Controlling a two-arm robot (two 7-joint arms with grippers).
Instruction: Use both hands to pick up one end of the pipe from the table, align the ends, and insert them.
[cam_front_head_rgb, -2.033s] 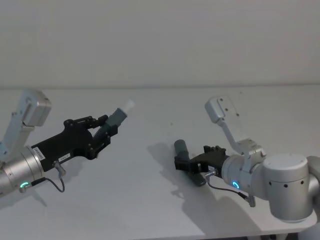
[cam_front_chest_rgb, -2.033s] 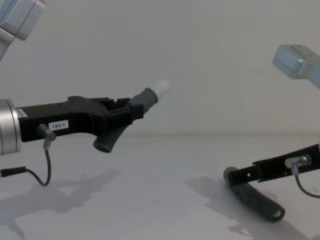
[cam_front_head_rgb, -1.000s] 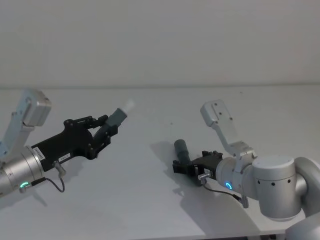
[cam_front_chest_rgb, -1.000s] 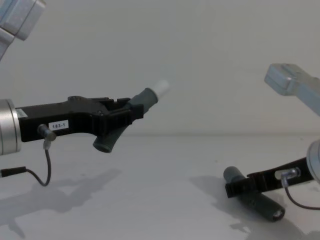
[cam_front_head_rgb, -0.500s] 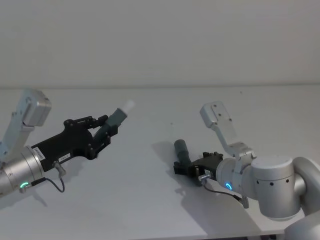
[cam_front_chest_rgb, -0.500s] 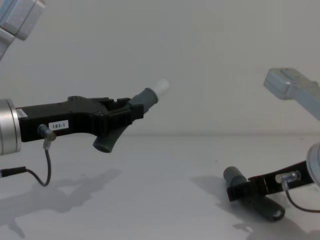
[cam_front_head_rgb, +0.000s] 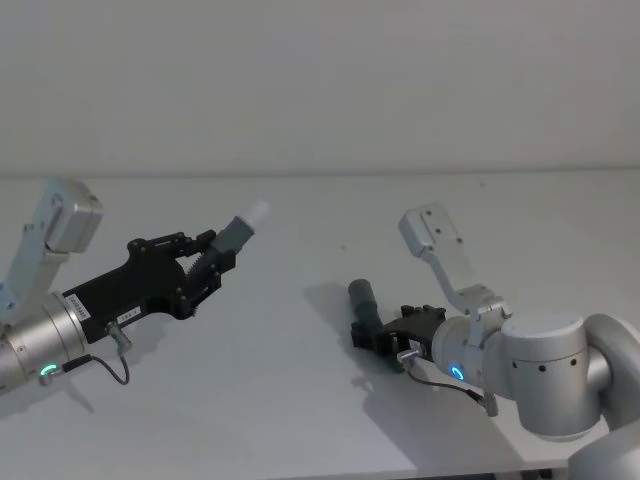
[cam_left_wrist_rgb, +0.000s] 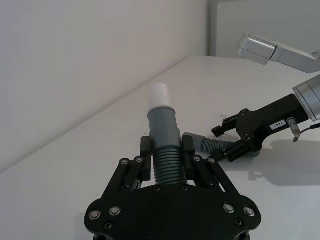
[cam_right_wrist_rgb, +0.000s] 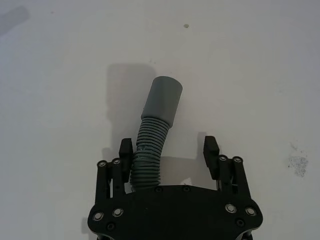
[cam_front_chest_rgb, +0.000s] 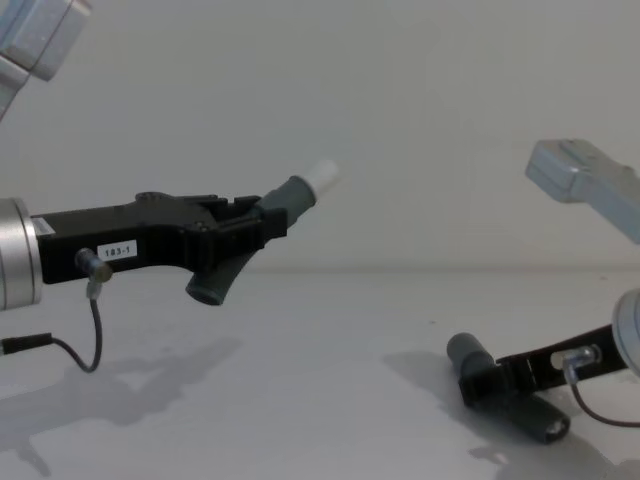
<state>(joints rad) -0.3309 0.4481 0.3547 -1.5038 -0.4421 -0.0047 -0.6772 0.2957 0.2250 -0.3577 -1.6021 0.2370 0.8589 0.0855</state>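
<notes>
My left gripper (cam_front_head_rgb: 214, 258) (cam_front_chest_rgb: 266, 226) (cam_left_wrist_rgb: 164, 150) hangs above the table's (cam_front_head_rgb: 290, 410) left side. It is shut on the curved grey ribbed pipe piece (cam_front_head_rgb: 235, 237) (cam_front_chest_rgb: 288, 198) (cam_left_wrist_rgb: 163, 137), whose white tip (cam_front_head_rgb: 259, 211) (cam_front_chest_rgb: 323, 172) (cam_left_wrist_rgb: 160, 93) points up and to the right. The darker pipe piece (cam_front_head_rgb: 360, 298) (cam_right_wrist_rgb: 161, 101) (cam_front_chest_rgb: 467, 352) lies on the table at the right, wide cuff pointing away. My right gripper (cam_front_head_rgb: 366, 336) (cam_right_wrist_rgb: 168, 146) (cam_front_chest_rgb: 480, 382) sits low over its ribbed part, open, with the hose between the fingers and against one of them.
A plain pale wall stands behind the white table (cam_front_chest_rgb: 300, 400). A bare stretch of table lies between the two arms.
The right arm has sunk lower and turned a little around the dark pipe piece, which stays on the table. The left gripper holds its piece still.
</notes>
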